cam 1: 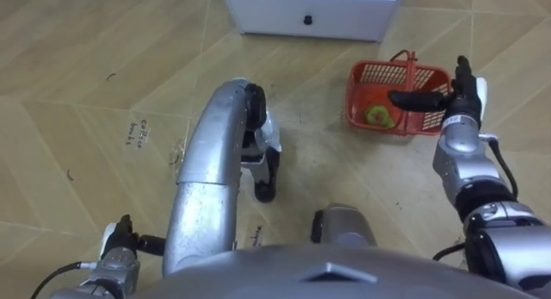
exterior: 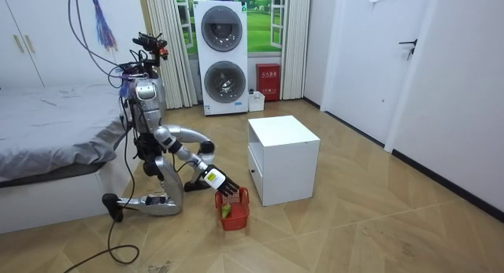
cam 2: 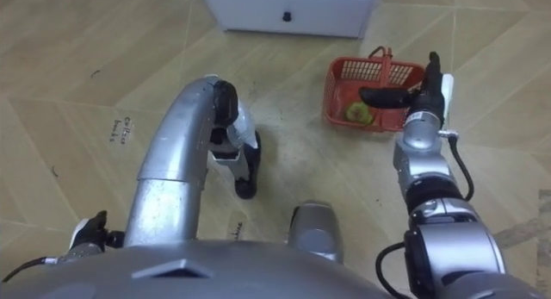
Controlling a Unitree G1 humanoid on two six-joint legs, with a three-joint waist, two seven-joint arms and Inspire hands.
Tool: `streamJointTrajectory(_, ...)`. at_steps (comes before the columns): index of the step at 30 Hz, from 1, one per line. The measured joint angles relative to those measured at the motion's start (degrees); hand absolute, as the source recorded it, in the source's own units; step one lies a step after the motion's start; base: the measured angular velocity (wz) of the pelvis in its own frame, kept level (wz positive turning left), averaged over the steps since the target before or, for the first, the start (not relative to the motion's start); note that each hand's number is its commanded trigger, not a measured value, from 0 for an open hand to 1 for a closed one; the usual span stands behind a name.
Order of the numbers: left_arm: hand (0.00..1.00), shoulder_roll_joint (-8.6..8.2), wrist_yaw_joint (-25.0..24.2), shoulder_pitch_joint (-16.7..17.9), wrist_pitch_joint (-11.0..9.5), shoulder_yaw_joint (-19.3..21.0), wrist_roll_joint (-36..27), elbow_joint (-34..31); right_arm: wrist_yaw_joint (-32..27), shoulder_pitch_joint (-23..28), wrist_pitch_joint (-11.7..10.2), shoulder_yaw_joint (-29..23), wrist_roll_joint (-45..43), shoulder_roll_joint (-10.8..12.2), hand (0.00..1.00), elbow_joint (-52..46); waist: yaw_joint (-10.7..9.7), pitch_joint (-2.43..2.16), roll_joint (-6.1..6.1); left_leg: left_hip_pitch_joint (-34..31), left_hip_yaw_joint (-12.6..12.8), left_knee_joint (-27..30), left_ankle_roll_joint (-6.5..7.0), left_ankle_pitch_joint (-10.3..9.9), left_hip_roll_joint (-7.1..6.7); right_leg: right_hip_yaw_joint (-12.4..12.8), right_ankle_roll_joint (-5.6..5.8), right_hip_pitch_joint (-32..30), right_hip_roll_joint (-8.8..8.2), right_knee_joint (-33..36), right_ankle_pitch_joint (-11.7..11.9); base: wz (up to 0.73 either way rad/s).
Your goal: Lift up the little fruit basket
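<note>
You have the red basket (cam 1: 356,96) sitting on the wooden floor (cam 1: 86,92) just in front of the white cabinet (cam 1: 284,6), off toward the cabinet's right end as the robot faces it, a little to the right of the dark knob (cam 1: 307,21) on the cabinet's drawer front. The basket is upright and its thin handle (cam 1: 411,66) arches over the top. A green fruit (cam 1: 377,116) lies inside, on the side away from the cabinet. Your right robot hand (cam 1: 459,99) is at the basket's right edge, on the end farther along from the cabinet's knob. It is spread apart and clamped on nothing: the fingers (cam 1: 464,73) point straight toward the cabinet, and the thumb (cam 1: 413,100) stretches sideways over the basket's right half, just past the handle (whether the thumb actually touches the rim or the handle you cannot tell from here). Your left robot hand (cam 1: 119,239) hangs low at the robot's left side, well apart from the cabinet and the basket, and it is spread apart. In the room view the robot kneels on the floor between the bed (exterior: 47,123) and the cabinet, with its right arm reaching down to the basket beside the cabinet's near corner.
</note>
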Motion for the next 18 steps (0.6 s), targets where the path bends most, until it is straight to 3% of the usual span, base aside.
streamJointTrajectory(6,0.0,0.16,-1.0,0.1,0.2,-1.3,-1.3,0.0,1.3,-0.1,0.0,0.6,1.4,-2.0,0.0,1.2,0.8,0.13,0.33,-0.5,0.1,-0.1,0.07,0.3,0.01,-0.2,0.17,-0.6,-0.03,0.4,-0.1,0.0)
streamJointTrajectory(9,0.0,0.25,-1.3,0.0,0.6,-1.3,-1.3,-1.0,2.0,-1.1,0.1,0.6,1.5,-2.9,0.0,4.5,2.1,0.17,0.39,-1.1,0.3,-0.4,0.22,0.8,0.23,-0.1,0.19,-1.7,-0.1,0.9,-0.1,0.0)
streamJointTrajectory(14,0.0,0.54,-3.0,0.2,1.1,-1.3,-2.0,-1.6,3.8,-2.5,0.1,1.5,5.1,-5.6,0.0,10.4,4.3,0.68,1.63,-1.3,0.5,-0.9,0.22,1.6,0.23,0.0,0.46,-2.3,-0.32,1.7,-0.3,0.01)
streamJointTrajectory(18,0.0,1.06,-3.5,0.3,1.1,-1.3,-3.3,-1.7,4.4,-2.5,0.2,2.2,6.5,-6.3,0.0,12.0,4.9,0.56,1.9,-1.4,0.7,-1.5,0.0,2.4,0.07,-0.1,0.39,-2.7,-0.54,2.1,-0.4,0.02)
